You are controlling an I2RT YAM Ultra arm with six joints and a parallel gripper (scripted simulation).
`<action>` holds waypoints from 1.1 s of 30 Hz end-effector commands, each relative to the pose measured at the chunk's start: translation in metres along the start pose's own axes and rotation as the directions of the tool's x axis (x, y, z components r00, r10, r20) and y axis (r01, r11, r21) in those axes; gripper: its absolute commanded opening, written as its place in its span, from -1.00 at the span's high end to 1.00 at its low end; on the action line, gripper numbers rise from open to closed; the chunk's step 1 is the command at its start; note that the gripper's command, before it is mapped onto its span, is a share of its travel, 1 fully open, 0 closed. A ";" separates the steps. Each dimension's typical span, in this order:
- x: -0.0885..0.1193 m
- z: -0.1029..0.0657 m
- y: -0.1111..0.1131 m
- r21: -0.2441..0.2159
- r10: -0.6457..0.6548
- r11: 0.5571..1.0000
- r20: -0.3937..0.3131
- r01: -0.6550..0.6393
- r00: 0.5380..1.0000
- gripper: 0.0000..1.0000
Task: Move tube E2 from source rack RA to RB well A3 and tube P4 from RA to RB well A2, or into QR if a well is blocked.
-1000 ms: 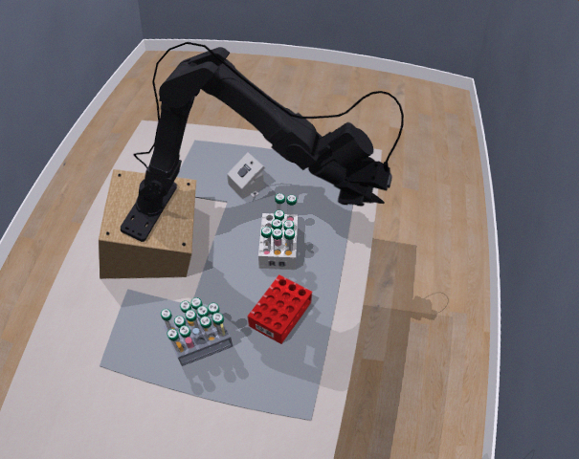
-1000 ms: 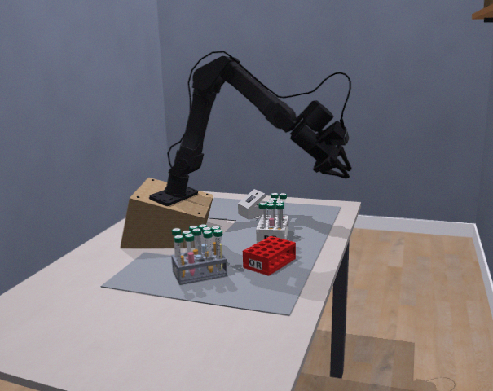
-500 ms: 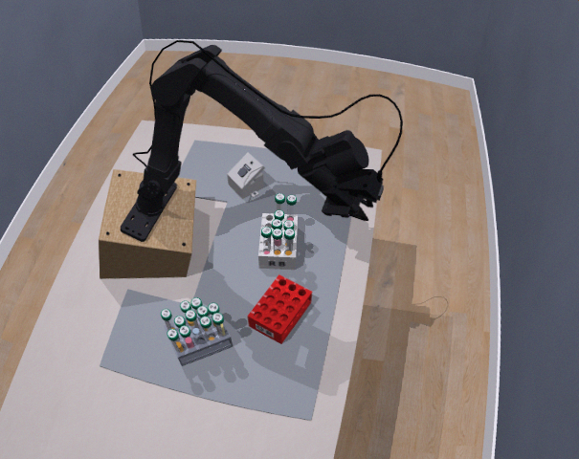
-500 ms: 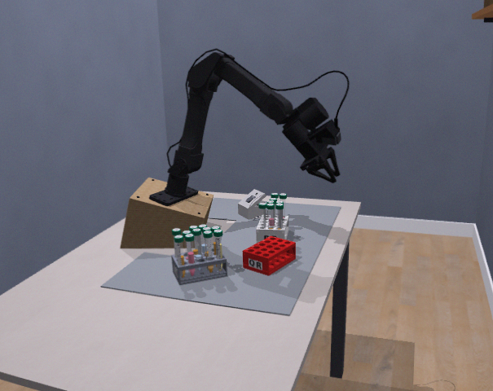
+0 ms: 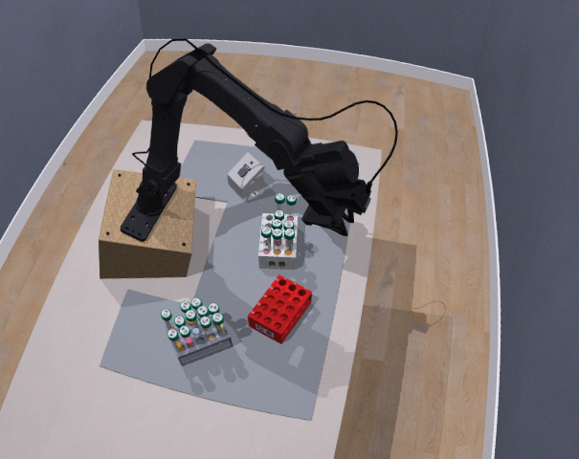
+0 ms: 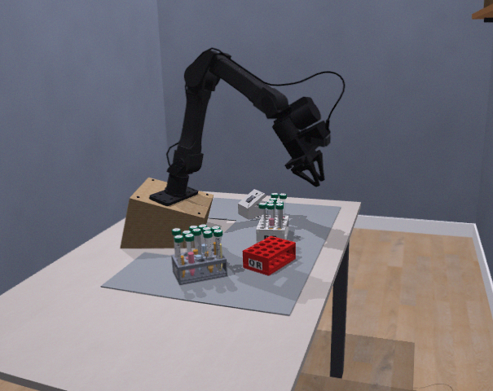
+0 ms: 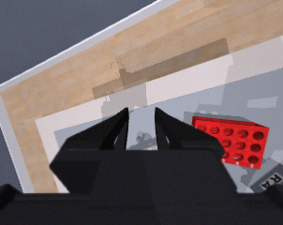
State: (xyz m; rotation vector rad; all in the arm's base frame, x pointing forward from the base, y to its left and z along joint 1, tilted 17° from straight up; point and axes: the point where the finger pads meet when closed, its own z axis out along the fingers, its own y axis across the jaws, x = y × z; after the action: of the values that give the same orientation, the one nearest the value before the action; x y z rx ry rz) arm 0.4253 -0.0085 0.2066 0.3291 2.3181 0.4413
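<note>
My gripper [image 5: 347, 227] [image 6: 319, 182] [image 7: 141, 112] is partly open with nothing between its fingers, high above the bench beyond the white rack. The grey rack RA [image 5: 205, 351] [image 6: 202, 275] holds several green-capped tubes; its RA label [image 7: 272, 180] shows in the wrist view. The white rack RB [image 5: 264, 259] [image 6: 261, 233] also holds several green-capped tubes; my gripper hides most of it in the wrist view. The red rack QR [image 5: 295, 319] [image 6: 248, 253] [image 7: 233, 139] has no tubes in it. The cap codes are too small to read surely, so I cannot tell E2 or P4.
A white box with a dark button [image 5: 243, 170] [image 6: 250, 198] stands behind RB, toward the arm's base. A wooden block [image 5: 145, 259] [image 6: 162, 229] carries the arm. The racks stand on the blue-grey mat [image 5: 145, 356] [image 6: 145, 273]; QR is between RA and RB, nearer the table's edge.
</note>
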 end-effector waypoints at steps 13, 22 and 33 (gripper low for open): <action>0.020 -0.035 -0.047 0.149 -0.007 0.989 -0.131 0.026 0.991 0.40; 0.050 -0.052 -0.072 0.188 0.013 0.982 -0.199 0.025 0.980 0.40; 0.054 -0.073 -0.087 0.232 0.015 0.972 -0.240 0.043 0.971 0.40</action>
State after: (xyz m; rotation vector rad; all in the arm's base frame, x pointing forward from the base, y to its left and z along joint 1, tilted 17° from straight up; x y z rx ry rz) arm 0.3345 -0.0777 0.1712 0.4108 2.6206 0.2465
